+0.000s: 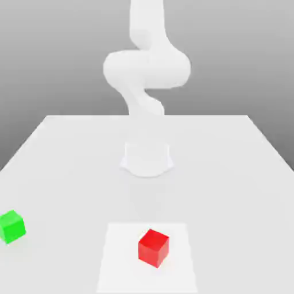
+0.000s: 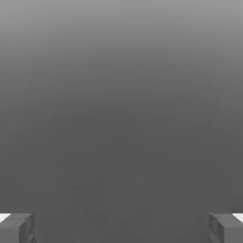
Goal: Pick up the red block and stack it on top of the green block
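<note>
Red block stack: nothing done yet, whole job left

So at the exterior view's left sat the bright green, flat-sided cube (image 1: pixel 12 227), nothing on top. Going right, the smooth white rounded robot arm (image 1: pixel 147 69) rose from its base on the pale, plain table (image 1: pixel 74 166). The red cube-shaped block (image 1: pixel 153 248) sat just right of the middle, turned at an angle on a flat white square patch (image 1: pixel 118 270), well apart from the green one. The grey blocky two-finger gripper (image 2: pixel 121 230) was spread wide, holding nothing. Grasp, lift, carry and stack were all left, I'd say.
</note>
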`<state>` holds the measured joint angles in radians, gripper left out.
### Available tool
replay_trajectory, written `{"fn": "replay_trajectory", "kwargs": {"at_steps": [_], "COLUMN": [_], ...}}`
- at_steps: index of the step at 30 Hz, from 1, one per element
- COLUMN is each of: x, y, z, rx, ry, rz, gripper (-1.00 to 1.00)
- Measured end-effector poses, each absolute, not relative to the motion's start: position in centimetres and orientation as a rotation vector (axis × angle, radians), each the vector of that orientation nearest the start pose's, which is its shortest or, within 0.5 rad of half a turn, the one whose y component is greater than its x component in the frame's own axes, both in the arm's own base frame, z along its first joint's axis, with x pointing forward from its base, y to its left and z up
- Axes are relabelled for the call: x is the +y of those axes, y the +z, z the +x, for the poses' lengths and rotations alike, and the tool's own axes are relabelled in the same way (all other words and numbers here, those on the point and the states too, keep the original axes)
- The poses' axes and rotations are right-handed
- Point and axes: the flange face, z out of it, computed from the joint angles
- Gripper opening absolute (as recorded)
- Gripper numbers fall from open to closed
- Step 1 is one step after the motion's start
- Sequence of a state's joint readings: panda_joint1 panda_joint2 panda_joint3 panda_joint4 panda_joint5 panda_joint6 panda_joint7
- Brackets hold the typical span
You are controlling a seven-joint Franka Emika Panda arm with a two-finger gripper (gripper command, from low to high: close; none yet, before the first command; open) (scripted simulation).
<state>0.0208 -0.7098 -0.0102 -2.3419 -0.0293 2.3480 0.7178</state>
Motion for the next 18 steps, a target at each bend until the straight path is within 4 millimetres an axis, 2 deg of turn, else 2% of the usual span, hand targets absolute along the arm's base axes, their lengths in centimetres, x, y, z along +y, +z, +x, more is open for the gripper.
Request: {"fn": "replay_trajectory", "kwargs": {"at_steps": [4,9,13,18], "x": [0.6,0.8,1.0,1.4], "y": [57.4,46.3,37.4,26.9], "z": [42.7,45.4,45.6,43.4], "rx": [0.737,0.452,0.195,-0.148], "ry": [-0.835,-0.625,-0.427,-0.163], "rz": [-2.801,-3.006,-3.109,-3.148], "gripper": [0.00,0.00,0.00,0.00]}}
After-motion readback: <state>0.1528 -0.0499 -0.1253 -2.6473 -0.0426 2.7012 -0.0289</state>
